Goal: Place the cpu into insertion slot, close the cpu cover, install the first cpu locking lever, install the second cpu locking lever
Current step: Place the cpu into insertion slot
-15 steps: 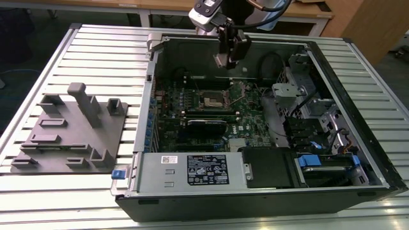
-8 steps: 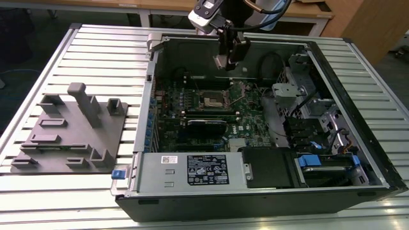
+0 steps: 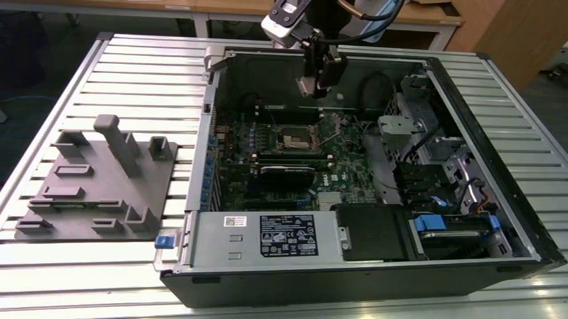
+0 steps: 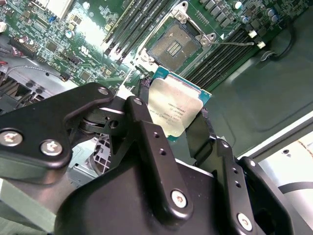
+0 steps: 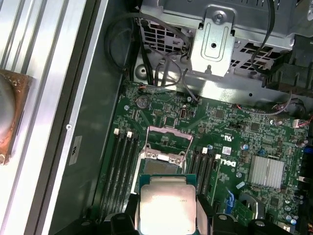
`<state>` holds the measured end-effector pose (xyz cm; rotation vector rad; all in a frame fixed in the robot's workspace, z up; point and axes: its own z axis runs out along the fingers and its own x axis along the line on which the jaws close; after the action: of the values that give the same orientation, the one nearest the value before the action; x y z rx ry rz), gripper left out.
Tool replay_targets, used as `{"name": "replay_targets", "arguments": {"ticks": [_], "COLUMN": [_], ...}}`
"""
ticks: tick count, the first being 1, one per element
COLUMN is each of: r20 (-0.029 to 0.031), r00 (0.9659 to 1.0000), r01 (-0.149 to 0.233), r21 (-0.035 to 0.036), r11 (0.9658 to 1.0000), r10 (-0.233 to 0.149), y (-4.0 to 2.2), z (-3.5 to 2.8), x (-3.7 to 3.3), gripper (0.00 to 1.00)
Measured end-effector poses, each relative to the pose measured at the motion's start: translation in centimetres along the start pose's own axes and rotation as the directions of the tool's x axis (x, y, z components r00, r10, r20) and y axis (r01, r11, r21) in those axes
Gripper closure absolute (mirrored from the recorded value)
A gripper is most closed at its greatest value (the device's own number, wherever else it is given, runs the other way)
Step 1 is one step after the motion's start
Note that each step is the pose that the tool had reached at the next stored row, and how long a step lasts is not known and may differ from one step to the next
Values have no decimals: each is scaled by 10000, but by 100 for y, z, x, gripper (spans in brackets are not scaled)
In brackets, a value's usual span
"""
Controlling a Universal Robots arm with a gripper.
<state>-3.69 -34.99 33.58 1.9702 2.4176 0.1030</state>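
Resting on slatted metal table (image 3: 133, 73): open computer case (image 3: 355, 266), grey fixture (image 3: 98, 193) at the exterior view's left. In both wrist views, gripper (image 4: 174, 113) jaws pinching the cpu (image 4: 178, 105), held apart from the bare insertion slot (image 4: 173, 45).

I count one cpu (image 4: 178, 110), one insertion slot (image 4: 175, 45), one green circuit board (image 5: 220, 117). Also one open computer case (image 3: 355, 282) and one grey fixture plate (image 3: 98, 203).
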Motion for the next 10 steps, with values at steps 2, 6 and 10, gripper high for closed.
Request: {"name": "replay_targets", "arguments": {"ticks": [2, 6, 10], "r20": [-1, 1, 0], "r00": [10000, 10000, 10000], "r01": [1, -1, 1], "r21": [-1, 1, 1], "r11": [10000, 10000, 10000], "r10": [-1, 1, -1], "y": [0, -3, -5], "z": [5, 15, 24], "x": [0, -4, -4], "gripper": [46, 46, 46]}}
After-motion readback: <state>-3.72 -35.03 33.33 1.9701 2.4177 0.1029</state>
